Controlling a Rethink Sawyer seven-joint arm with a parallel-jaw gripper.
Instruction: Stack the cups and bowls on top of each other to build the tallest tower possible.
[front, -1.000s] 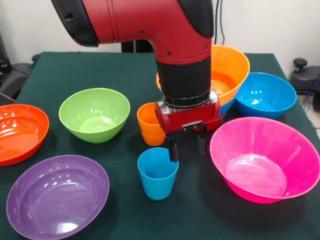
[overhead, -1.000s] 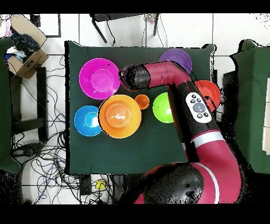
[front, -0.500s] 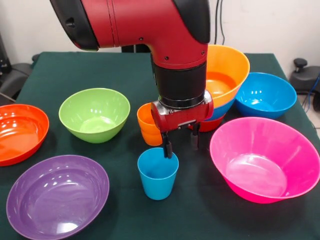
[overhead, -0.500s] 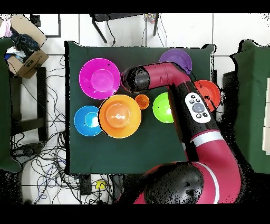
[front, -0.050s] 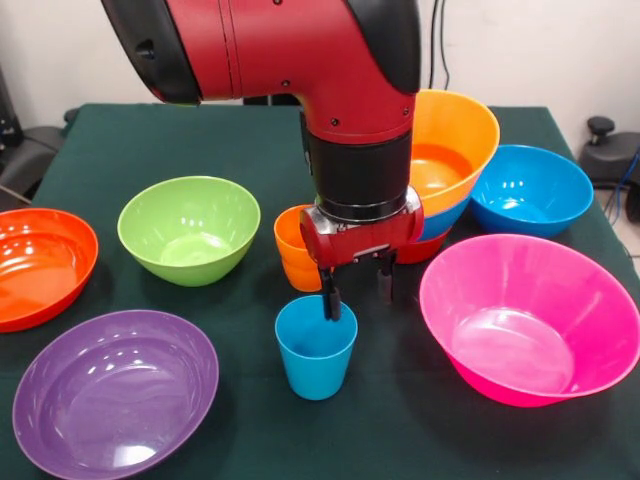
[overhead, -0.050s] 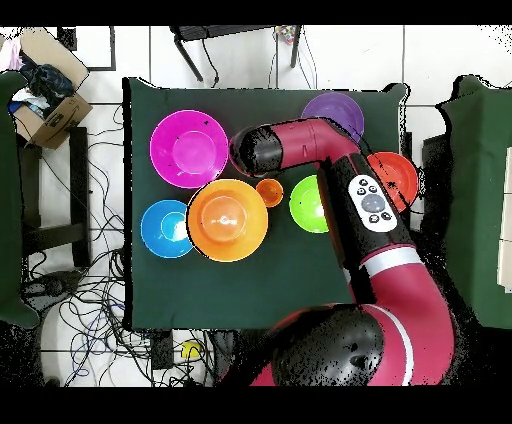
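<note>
From overhead the arm (overhead, -0.050s: 330, 150) is hiding the light blue cup (front, -0.050s: 316, 346), and the front view is cutting off the red-orange bowl (front, -0.050s: 110, 395). The arm is reaching straight down, its gripper (front, -0.050s: 354, 294) hanging with released jaws, one tip dipping inside the cup's rim. That cup is standing upright, mouth up, just before the orange cups (front, -0.050s: 296, 248), beside the pink bowl (front, -0.050s: 530, 320) on the desk (front, -0.050s: 150, 140).
</note>
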